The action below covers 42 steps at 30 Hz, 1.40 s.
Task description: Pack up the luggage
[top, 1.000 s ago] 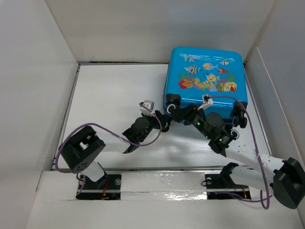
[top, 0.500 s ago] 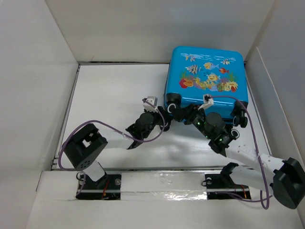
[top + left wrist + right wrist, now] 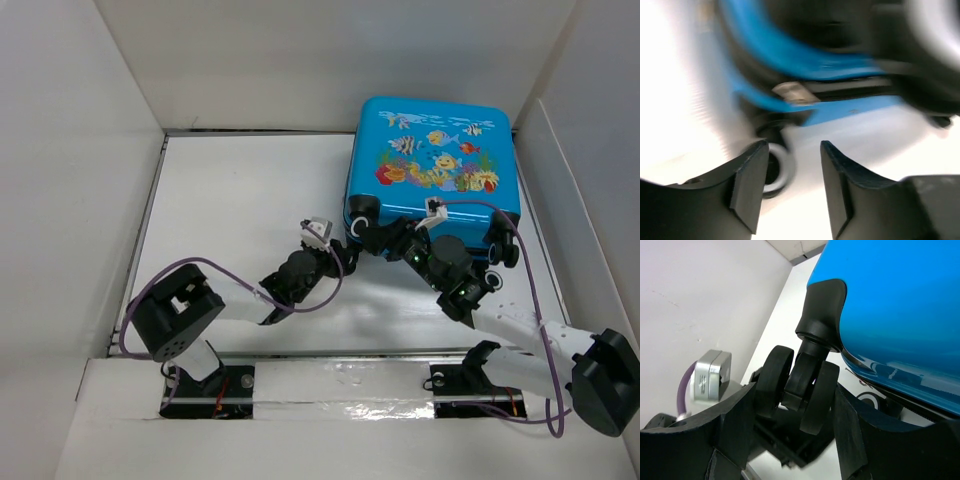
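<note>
- Well, the luggage (image 3: 430,150) lies flat on the far right part of the white table (image 3: 230,200), with the fish picture facing up. Its lid is down.
- The right gripper (image 3: 792,400) has its two black fingers on both sides of a black wheel (image 3: 815,390) at the near left corner of the luggage. The wheel fills the gap, so it looks pinched tight.
- The left gripper (image 3: 791,165) is just beside that same corner, a bit nearer and more to the left. Its fingers stand apart and nothing is between them.
- The left wrist view is smeary. It shows the blue edge of the luggage and a wheel with a pale ring (image 3: 775,172) just past the left finger.
- I think the job here is to get the luggage open, because nothing can go in while the lid is down.
- Here is what could go wrong. A wheel spins and turns on its post, so if the right gripper pulls or lifts by it, the wheel may twist and pop out of the fingers.
- The luggage may also slide on the smooth table and not open, since nothing holds it down.
- The two arms are very near each other at that corner. If the left one pushes in more, it may bump the right fingers or knock the wheel loose.
- The left gripper may also close on the wrong part, because the seam is thin and sits right by the wheels.
</note>
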Each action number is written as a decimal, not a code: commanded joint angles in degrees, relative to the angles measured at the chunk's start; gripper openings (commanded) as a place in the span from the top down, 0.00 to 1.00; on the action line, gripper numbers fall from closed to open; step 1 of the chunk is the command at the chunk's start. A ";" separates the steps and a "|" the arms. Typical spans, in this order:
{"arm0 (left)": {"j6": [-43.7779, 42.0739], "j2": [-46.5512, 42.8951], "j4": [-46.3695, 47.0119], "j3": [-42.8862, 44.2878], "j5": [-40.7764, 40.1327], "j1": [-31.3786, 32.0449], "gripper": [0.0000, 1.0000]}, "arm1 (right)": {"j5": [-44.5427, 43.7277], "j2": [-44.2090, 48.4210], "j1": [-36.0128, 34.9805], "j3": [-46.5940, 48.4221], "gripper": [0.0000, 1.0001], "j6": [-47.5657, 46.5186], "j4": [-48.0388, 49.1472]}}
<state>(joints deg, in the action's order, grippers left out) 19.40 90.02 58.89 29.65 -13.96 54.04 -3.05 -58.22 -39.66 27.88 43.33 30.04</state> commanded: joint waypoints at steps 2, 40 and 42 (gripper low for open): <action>4.15 -5.29 0.44 -1.18 -6.25 -3.41 0.62 | 5.07 -0.23 -0.68 0.42 0.65 -1.32 7.40; 5.74 3.14 5.08 7.62 6.91 -1.83 0.66 | 4.98 0.38 -0.68 0.86 0.65 -1.50 6.26; 6.26 3.67 7.53 6.74 7.54 -0.70 0.66 | 4.81 0.73 -0.68 0.77 0.65 -1.58 5.99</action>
<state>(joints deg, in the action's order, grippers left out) 24.58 93.12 58.78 35.31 -11.14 51.77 -2.79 -58.52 -39.46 27.88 43.31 30.39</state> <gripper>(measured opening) 0.338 0.622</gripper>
